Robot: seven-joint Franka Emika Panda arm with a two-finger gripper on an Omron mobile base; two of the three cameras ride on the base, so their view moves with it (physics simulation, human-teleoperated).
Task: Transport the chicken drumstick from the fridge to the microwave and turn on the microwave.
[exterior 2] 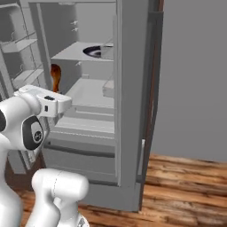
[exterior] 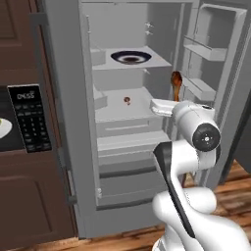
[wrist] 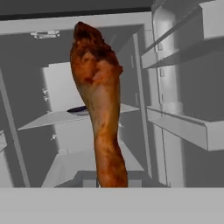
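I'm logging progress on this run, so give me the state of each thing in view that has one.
fridge: door open, shelves exposed.
chicken drumstick: out of the fridge, held upright in front of the open compartment.
gripper: shut on the drumstick's thin end.
bowl: sitting on the upper shelf.
microwave: keypad display lit; whether the door is open I cannot tell.

Arm raised, gripper [exterior: 175,93] clamped, holding

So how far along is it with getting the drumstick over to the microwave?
Done: the chicken drumstick is off the shelves, standing up from the gripper in front of the open fridge. In hand: carrying it clear. Left: move it to the microwave at the left, put it inside, and turn it on.
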